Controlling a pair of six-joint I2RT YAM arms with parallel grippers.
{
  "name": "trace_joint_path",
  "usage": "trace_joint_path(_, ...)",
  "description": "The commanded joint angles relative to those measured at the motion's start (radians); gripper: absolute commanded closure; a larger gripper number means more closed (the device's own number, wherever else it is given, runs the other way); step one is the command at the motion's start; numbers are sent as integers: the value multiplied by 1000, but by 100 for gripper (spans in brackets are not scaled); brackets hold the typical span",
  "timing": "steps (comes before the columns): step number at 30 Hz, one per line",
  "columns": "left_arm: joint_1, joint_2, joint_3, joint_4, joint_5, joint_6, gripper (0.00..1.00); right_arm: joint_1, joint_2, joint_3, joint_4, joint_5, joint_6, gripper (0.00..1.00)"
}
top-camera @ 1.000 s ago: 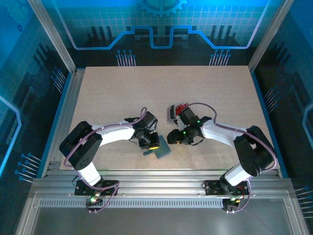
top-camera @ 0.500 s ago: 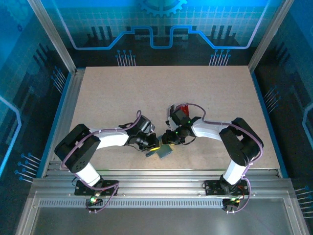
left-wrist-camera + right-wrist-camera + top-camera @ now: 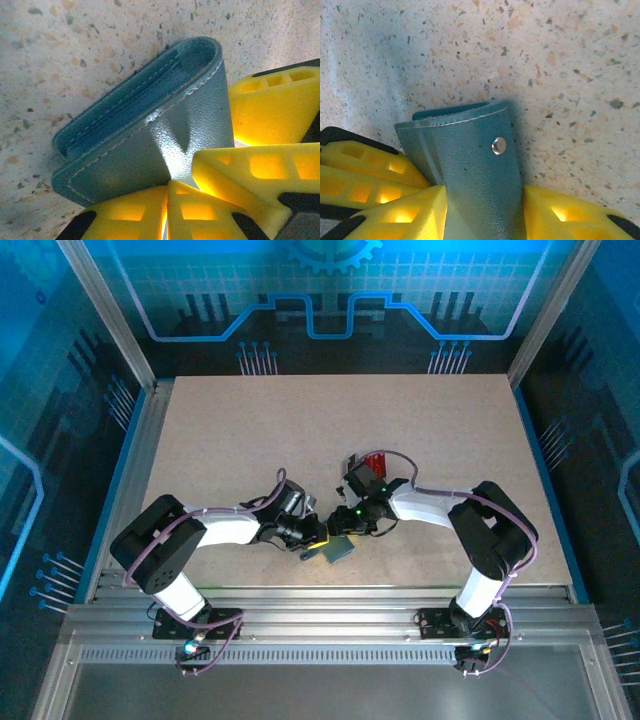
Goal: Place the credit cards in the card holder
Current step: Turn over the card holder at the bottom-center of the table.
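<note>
The slate-blue card holder (image 3: 338, 552) lies near the table's front edge, between both grippers. My left gripper (image 3: 318, 533) is shut on the near edge of the card holder (image 3: 145, 135), fingertips nearly together at the left gripper (image 3: 169, 182). My right gripper (image 3: 345, 527) straddles a flap of the card holder (image 3: 465, 150) bearing a metal snap stud (image 3: 498, 145). Both yellow pads touch the flap's side edges at the right gripper (image 3: 482, 192). Its fingers (image 3: 270, 105) lie against the holder in the left wrist view. Red credit cards (image 3: 375, 462) lie behind the right wrist, partly hidden.
The speckled beige table (image 3: 250, 440) stretches bare behind and to both sides of the arms. Its metal front rail (image 3: 330, 600) runs just beyond the holder. Blue enclosure walls (image 3: 90, 390) ring the table.
The right gripper has come a little left and down at the card holder. The left gripper has turned a little at the holder and stayed shut.
</note>
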Motion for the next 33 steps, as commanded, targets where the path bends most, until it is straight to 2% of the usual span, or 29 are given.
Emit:
trace_joint_path(1, -26, 127, -81, -142, -121, -6, 88, 85, 60, -3, 106, -142, 11, 60)
trace_joint_path(4, -26, 127, -82, -134, -114, -10, 88, 75, 45, -16, 159, -186, 33, 77)
trace_joint_path(7, -25, 97, -70, -148, -107, -5, 88, 46, -18, -23, 115, -147, 21, 98)
trace_joint_path(9, -13, 41, -64, -173, -104, 1, 81, 19, -98, -21, 15, -54, -2, 100)
trace_joint_path(11, 10, -30, -68, -206, -112, 5, 72, 19, -188, 13, -173, 155, -30, 100)
trace_joint_path(15, 55, -191, -44, -403, -222, 60, 61, 88, -262, 156, -639, 767, 30, 100)
trace_joint_path(18, 83, -289, -27, -518, -285, 87, 56, 165, -234, 232, -899, 1041, 155, 100)
trace_joint_path(20, 103, -342, -31, -554, -294, 88, 54, 208, -174, 269, -1023, 1124, 244, 100)
trace_joint_path(23, 135, -395, -41, -586, -295, 87, 53, 296, -26, 323, -1077, 1138, 321, 100)
trace_joint_path(26, 157, -410, -31, -610, -297, 97, 52, 387, 153, 434, -1035, 1071, 321, 100)
trace_joint_path(27, 162, -410, -25, -616, -293, 98, 52, 415, 198, 474, -968, 1018, 284, 93)
trace_joint_path(30, 169, -412, -11, -629, -291, 102, 52, 444, 248, 557, -793, 863, 173, 62)
trace_joint_path(33, 171, -419, 0, -633, -284, 103, 51, 422, 187, 556, -647, 724, 96, 51)
